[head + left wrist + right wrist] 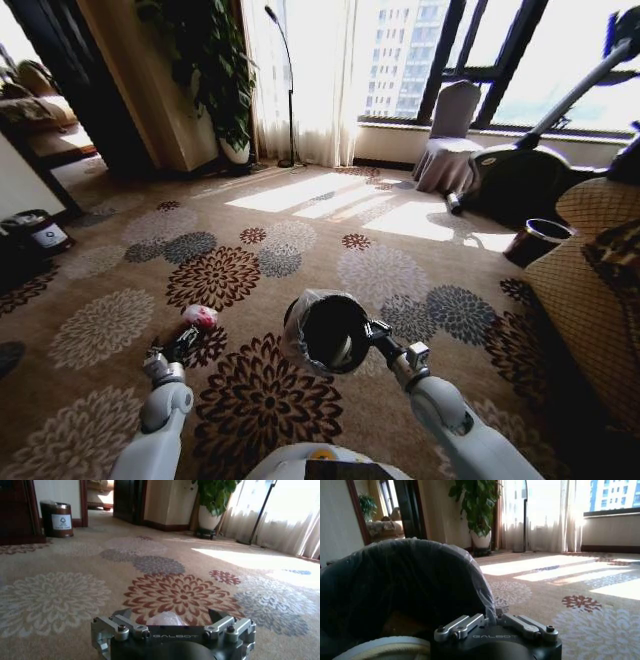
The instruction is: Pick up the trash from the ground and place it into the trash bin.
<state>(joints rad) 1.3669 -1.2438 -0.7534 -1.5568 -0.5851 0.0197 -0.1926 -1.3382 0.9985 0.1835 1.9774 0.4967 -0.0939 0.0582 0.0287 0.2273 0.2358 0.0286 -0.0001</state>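
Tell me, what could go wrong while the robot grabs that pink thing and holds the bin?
The left gripper has its fingers open just short of the pink-white wad on the carpet. The wad looks soft, so it might squash or slip out as the fingers close. The right gripper pinches the trash bin by its rim, tipped sideways. Anything inside could spill, or the plastic bag could slide free.
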